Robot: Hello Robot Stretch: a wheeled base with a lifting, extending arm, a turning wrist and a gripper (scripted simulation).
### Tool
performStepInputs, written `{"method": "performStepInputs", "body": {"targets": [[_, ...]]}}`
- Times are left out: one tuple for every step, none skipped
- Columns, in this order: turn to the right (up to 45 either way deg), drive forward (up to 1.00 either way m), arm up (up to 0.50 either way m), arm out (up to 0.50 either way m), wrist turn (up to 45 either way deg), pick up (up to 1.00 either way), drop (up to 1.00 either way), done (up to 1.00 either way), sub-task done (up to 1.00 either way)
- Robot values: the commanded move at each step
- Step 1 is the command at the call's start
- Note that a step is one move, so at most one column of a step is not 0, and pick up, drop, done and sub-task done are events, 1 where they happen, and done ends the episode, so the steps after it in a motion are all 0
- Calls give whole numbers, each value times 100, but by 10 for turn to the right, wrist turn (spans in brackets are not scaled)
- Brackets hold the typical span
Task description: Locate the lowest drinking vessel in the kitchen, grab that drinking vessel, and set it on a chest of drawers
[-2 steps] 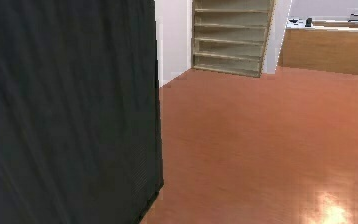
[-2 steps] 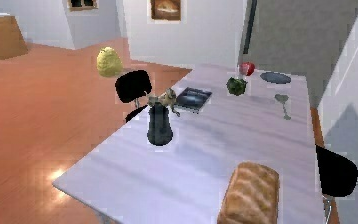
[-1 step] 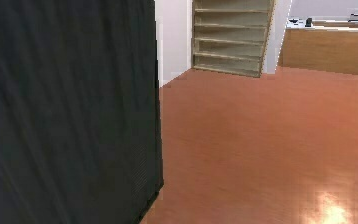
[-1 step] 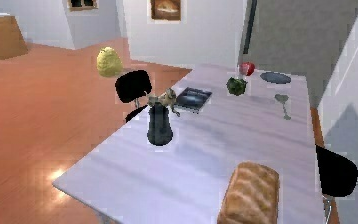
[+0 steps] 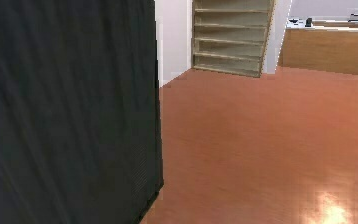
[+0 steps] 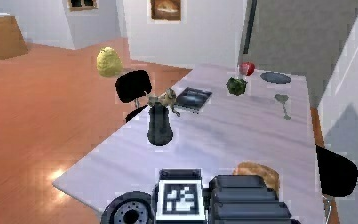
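A stemmed glass (image 6: 283,103) stands on the far right part of a pale table (image 6: 217,140) in the arm side view. Near it are a dark green round thing (image 6: 236,86), a red thing (image 6: 248,69) and a shallow grey dish (image 6: 275,77). A dark vase-like piece (image 6: 159,125), a dark tray (image 6: 194,98) and a small brown figure (image 6: 167,97) stand toward the table's left. At the bottom edge sit a white marked square (image 6: 182,197) and the gripper's dark body (image 6: 137,210). I cannot make out its far end, so I cannot tell whether it holds anything.
Black chairs (image 6: 134,88) (image 6: 337,172) flank the table, and a loaf (image 6: 257,172) lies near its close edge. A yellowish lump (image 6: 109,62) sits on the floor beyond. The forward view has a tall dark panel (image 5: 67,110) at left, wooden shelves (image 5: 232,38), a wooden counter (image 5: 327,48) and open red-brown floor (image 5: 257,150).
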Motion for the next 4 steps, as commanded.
{"method": "performStepInputs", "body": {"targets": [[0,0,0,48,0,0,0,0,0],[0,0,0,0,450,0,0,0,0],[0,0,0,0,450,0,0,0,0],[0,0,0,0,450,0,0,0,0]]}}
